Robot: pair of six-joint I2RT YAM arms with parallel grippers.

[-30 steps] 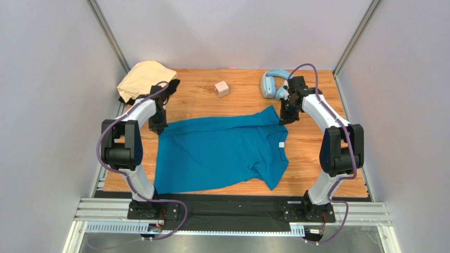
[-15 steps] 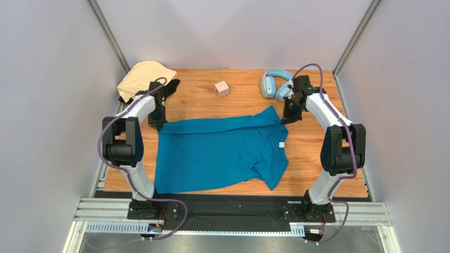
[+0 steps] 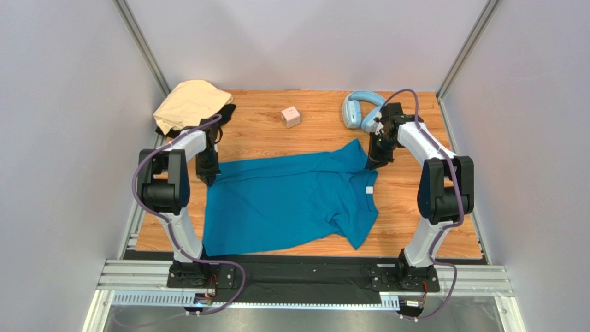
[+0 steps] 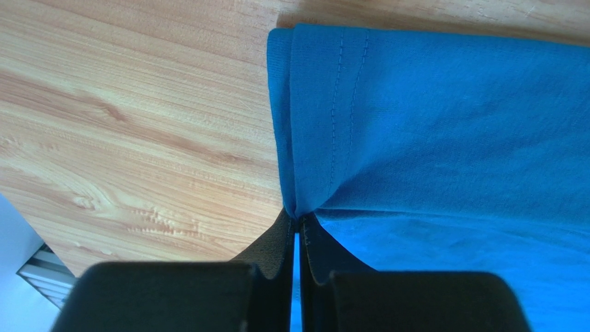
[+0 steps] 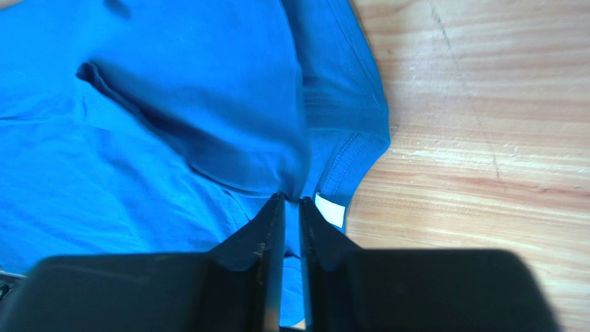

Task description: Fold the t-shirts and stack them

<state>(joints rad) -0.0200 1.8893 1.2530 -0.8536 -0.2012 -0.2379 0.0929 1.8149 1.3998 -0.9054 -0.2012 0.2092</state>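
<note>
Since a second ago the left gripper (image 3: 208, 174) has come slightly nearer the arm bases, bringing the far left corner of the teal-blue short-sleeved cloth t-shirt (image 3: 291, 200) with it, while the right arm has barely shifted. In the far left corner of the wooden table (image 3: 429, 228) lies a crumpled pale tan cloth t-shirt (image 3: 190, 100), resting on a black cloth t-shirt (image 3: 226, 111) that peeks out beneath it. Just nearer, the left gripper's jaws are pressed together on the hemmed corner of the teal-blue t-shirt, which the left wrist view shows gathered at the fingertips. That shirt lies spread mostly flat across the middle of the table, with folds rumpled at its near right and a small white tag (image 3: 370, 191) at its collar. Beyond it sit a small pink cube (image 3: 291, 116) and, further right, light-blue headphones (image 3: 356, 109). The right gripper (image 3: 374, 162) is letting go of bunched cloth beside the collar, its jaws just starting to open.
</note>
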